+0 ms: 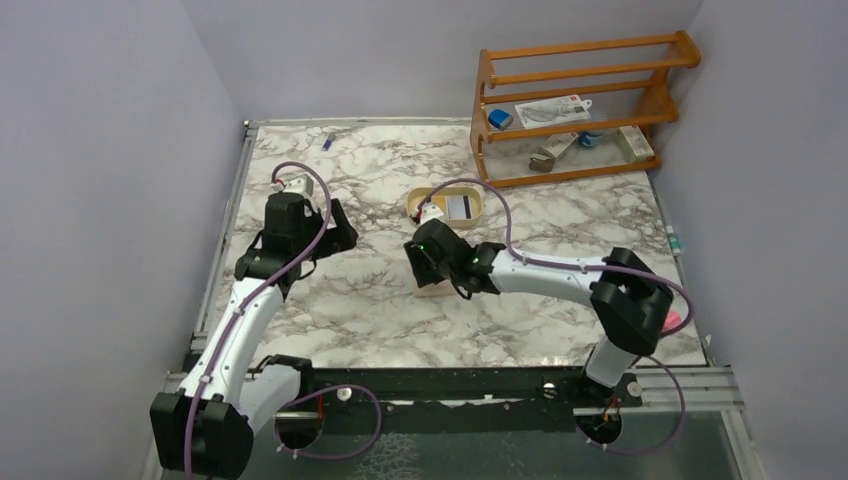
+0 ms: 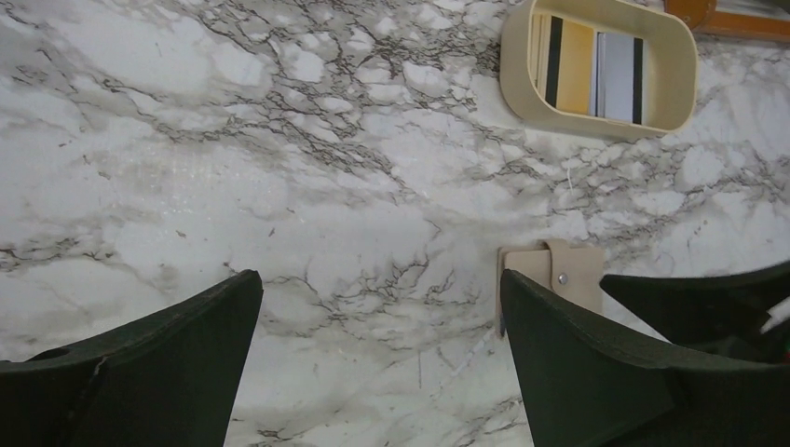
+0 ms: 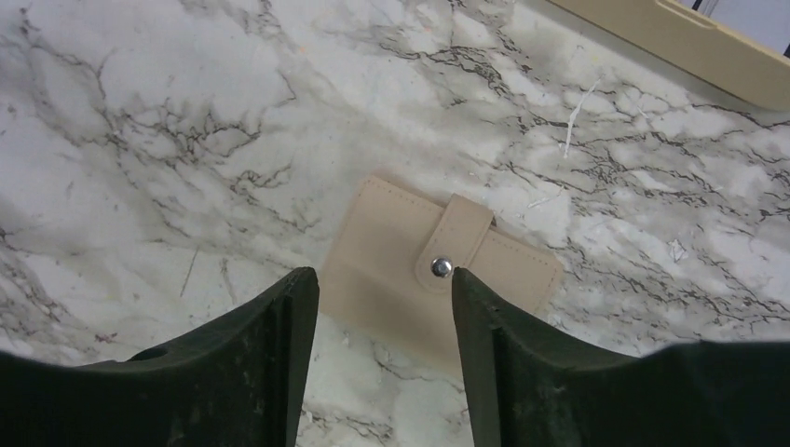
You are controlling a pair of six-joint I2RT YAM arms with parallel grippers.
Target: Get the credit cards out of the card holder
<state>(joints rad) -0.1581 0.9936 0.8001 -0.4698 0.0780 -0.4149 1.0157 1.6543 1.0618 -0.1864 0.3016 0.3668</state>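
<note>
Worktop layout
The small tan folding card holder (image 3: 391,251) lies on the marble worktop (image 3: 140,140), the oval beige tray (image 2: 515,65) behind it.

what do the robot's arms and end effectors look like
The two match. The left arm and right arm have white links with bulky black joints, and a purple cable loops along each. A small green light glows near the right wrist. The left end effector and right end effector each have two dark, matte, wedge-shaped fingers.
</note>
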